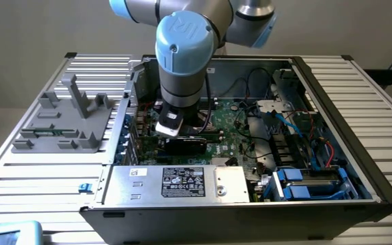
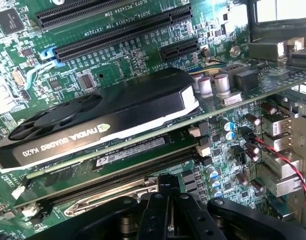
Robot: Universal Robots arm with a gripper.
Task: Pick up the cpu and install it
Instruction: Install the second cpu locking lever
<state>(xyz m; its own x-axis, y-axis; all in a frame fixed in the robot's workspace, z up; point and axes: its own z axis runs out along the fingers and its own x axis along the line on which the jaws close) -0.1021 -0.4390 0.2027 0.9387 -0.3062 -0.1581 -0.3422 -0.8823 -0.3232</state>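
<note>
Fingers [image 2: 169,200] pressed together low over the motherboard [image 2: 117,65] beside the graphics card [image 2: 102,117], cpu not visible between them; risk: dropping further clips the card or bends socket pins.
</note>
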